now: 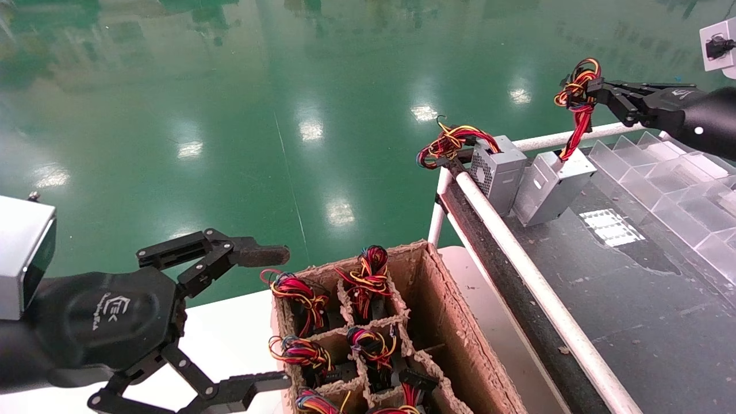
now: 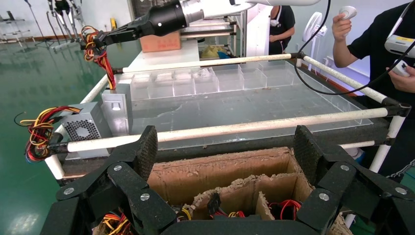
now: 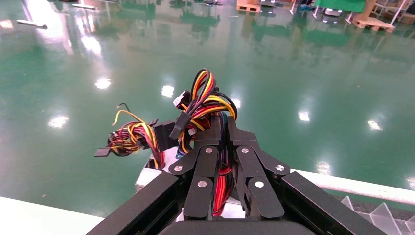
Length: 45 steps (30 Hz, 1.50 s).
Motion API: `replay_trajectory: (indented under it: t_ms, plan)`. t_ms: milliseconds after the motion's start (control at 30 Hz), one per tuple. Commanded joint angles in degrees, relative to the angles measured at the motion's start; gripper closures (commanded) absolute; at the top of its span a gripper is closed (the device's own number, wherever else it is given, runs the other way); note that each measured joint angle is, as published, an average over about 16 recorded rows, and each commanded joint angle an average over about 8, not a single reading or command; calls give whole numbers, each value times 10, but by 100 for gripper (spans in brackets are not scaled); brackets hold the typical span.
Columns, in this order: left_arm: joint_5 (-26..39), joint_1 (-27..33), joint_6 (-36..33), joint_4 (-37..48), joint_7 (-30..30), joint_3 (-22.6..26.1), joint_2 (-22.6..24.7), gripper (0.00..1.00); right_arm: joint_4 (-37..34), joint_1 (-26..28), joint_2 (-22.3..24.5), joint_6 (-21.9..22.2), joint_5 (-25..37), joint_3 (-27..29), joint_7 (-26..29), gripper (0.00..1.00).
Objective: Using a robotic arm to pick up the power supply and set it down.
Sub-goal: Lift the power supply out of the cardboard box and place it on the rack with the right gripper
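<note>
The power supply (image 1: 552, 185), a plain grey metal box, hangs tilted with its lower end at the black table top (image 1: 632, 299), near the far rail. Its red-yellow-black wire bundle (image 1: 577, 98) rises from the upper end. My right gripper (image 1: 595, 92) is shut on that bundle above the box; the right wrist view shows the wires (image 3: 208, 100) pinched between both fingers (image 3: 208, 161). The left wrist view shows the box (image 2: 117, 110) under the right gripper (image 2: 103, 37). My left gripper (image 1: 276, 319) stays open at lower left, beside the carton, holding nothing (image 2: 226, 147).
A like grey unit with a perforated vent face (image 1: 497, 169) leans right beside the power supply. A cardboard carton (image 1: 443, 322) of wire-topped units stands below. A white rail (image 1: 517, 253) edges the table. Clear plastic dividers (image 1: 673, 190) fill the far right. People (image 2: 391, 49) stand beyond the table.
</note>
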<state>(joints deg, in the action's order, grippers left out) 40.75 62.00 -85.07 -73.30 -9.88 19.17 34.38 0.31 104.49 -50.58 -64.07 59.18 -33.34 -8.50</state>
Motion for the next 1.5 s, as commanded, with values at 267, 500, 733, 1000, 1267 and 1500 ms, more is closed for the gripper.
replay_trajectory:
  t_ms: [267, 500, 733, 1000, 1267, 1500]
  plan:
    - [0, 0, 0, 0, 0, 0, 0, 0, 0, -1, 14, -28, 2, -2, -2, 100]
    - [0, 0, 0, 0, 0, 0, 0, 0, 3, 4, 15, -35, 5, -4, -4, 100]
    - [0, 0, 0, 0, 0, 1, 0, 0, 1, 5, 3, -25, 9, -7, -7, 100]
    - [0, 0, 0, 0, 0, 1, 0, 0, 0, 10, -22, 4, 11, -8, -9, 100]
    - [-1, 0, 0, 0, 0, 1, 0, 0, 0, 18, -45, 37, 13, -9, -11, 100]
    - [-1, 0, 0, 0, 1, 1, 0, 0, -2, 16, -63, 64, 16, -11, -19, 100]
